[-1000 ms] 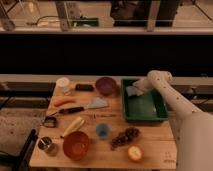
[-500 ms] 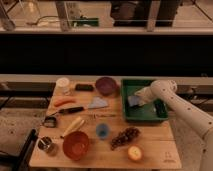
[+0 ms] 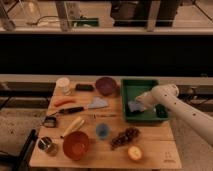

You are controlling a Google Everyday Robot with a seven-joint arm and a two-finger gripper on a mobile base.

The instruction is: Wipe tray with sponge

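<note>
Camera view: my gripper sits inside the dark-green rectangular plastic tray, pressing the small blue-grey sponge at its left wall. My fingers are shut. Unwiped floor lies rightward.

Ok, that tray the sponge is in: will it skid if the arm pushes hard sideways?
Possibly. The tray looks like thin plastic resting loose on smooth wood, so likely light. The gripper presses the sponge down inside it, which may pin it somewhat. Its raised walls probably keep it fairly stiff.

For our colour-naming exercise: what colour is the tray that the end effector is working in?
Dark green. The tray shows in the camera view, with the end effector inside it.
</note>
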